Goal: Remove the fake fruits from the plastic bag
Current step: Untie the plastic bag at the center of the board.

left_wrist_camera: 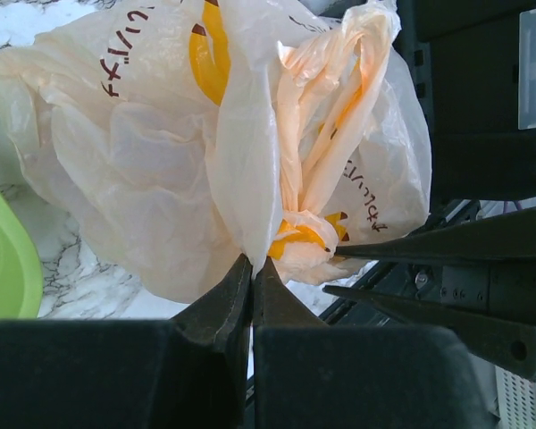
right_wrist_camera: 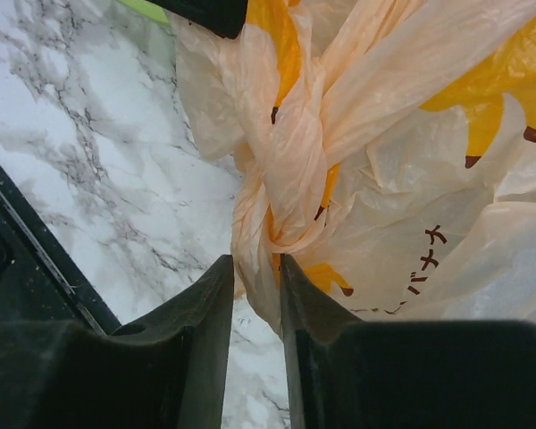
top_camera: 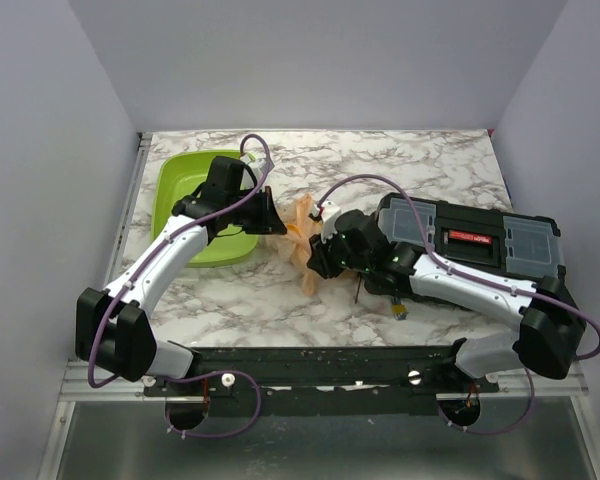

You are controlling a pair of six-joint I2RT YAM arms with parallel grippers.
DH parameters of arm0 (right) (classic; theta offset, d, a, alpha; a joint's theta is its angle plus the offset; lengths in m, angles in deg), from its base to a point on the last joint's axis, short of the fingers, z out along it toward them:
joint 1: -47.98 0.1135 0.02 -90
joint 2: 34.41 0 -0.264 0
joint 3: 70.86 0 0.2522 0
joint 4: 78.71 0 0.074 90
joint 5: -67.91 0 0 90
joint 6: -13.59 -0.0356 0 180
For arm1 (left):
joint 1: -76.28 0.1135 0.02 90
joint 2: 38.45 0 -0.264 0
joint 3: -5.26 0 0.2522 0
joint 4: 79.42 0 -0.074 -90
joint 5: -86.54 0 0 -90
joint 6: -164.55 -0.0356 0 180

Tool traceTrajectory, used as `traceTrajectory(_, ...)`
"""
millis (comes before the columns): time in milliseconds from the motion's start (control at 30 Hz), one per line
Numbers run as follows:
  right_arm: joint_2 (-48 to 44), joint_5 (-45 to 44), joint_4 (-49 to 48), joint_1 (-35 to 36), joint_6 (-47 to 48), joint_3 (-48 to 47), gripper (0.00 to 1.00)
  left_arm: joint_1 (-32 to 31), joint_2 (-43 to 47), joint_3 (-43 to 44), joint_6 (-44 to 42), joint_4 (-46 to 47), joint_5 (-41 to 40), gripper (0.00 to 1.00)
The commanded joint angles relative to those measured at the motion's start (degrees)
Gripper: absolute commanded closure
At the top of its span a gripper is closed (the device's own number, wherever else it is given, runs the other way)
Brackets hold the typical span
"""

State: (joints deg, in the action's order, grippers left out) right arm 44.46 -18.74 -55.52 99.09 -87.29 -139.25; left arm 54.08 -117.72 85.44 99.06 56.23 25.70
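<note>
Marble table (top_camera: 430,160): tray (top_camera: 180,180), toolbox (top_camera: 480,235) flanking bag (top_camera: 302,240).

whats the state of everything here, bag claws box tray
plastic bag, closed, handles knotted together
left claw, shut on a fold of the bag
right claw, closing on the bag just below the knot
black toolbox, lid shut
green tray, right way up

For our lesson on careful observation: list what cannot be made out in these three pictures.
- Fruits: unseen in every view; the crumpled bag hides them.
- Bag, top view: mostly covered by the left arm and right arm.
- Tray: part-covered by the left arm from above; cut by the left wrist view's edge.
- Small object near the right arm, top view: too small to identify.
</note>
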Motion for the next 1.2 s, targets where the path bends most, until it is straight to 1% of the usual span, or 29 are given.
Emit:
traceTrajectory(0, 0.3, -8.6, -1.6, 1.0, 0.9, 1.4, 0.76, 0.2, -0.7, -0.2, 0.2, 0.5, 1.3, 1.00)
traceTrajectory(100, -0.2, -9.0, -2.1, 1.0, 0.4, 2.4, 0.89, 0.2, -0.6, -0.1, 0.1, 0.4, 1.0, 1.00)
traceTrajectory(200, -0.6, -9.1, -1.9, 1.0, 0.0, 3.5, 0.99, 0.2, -0.5, 0.4, -0.7, -0.4, 0.2, 1.00)
traceTrajectory(433, -3.6, -7.0, -0.6, 1.0, -0.8, 6.2, 0.99, 0.2, 0.4, 0.8, -2.2, -1.4, -3.2, 1.00)
traceTrajectory(600, -6.6, -0.7, -1.1, 1.1, 0.4, 9.3, 0.99, 0.3, 0.3, 1.0, -2.5, -1.8, -4.9, 1.00)
traceTrajectory(700, -8.0, 1.1, -0.9, 1.0, 0.0, 9.9, 0.99, 0.2, -0.1, 1.2, -2.9, -2.1, -5.5, 1.00)
traceTrajectory(833, -11.8, 3.8, -4.7, 1.0, -2.5, 11.6, 0.99, 0.1, 0.0, 2.0, -4.3, -3.5, -7.6, 1.00)
traceTrajectory(933, -15.4, 3.2, -8.7, 1.1, -4.0, 13.5, 0.99, -0.1, 2.1, 1.5, -5.5, -2.9, -9.8, 1.00)
traceTrajectory(967, -16.2, 1.7, -8.8, 1.0, -4.6, 13.8, 0.99, -0.4, 3.3, 1.1, -6.2, -2.4, -10.4, 0.99)
traceTrajectory(1000, -16.7, 0.2, -8.8, 1.0, -4.9, 13.9, 0.99, -1.0, 4.8, 0.2, -6.9, -1.2, -11.0, 0.95)
traceTrajectory(1033, -17.0, -1.4, -8.9, 1.0, -5.3, 13.9, 0.99, -1.7, 7.1, -1.0, -7.6, 0.5, -11.8, 0.88)
traceTrajectory(1100, -17.3, -2.1, -8.8, 1.1, -5.3, 13.7, 0.99, -3.8, 11.6, -4.2, -9.3, 4.5, -13.5, 0.69)
traceTrajectory(1133, -17.3, -1.9, -8.8, 1.0, -5.3, 13.8, 0.99, -4.8, 13.7, -5.6, -10.4, 6.2, -14.3, 0.62)
traceTrajectory(1167, -17.2, -1.5, -8.9, 1.0, -5.2, 14.0, 0.99, -5.9, 15.3, -6.6, -11.3, 7.5, -14.9, 0.57)
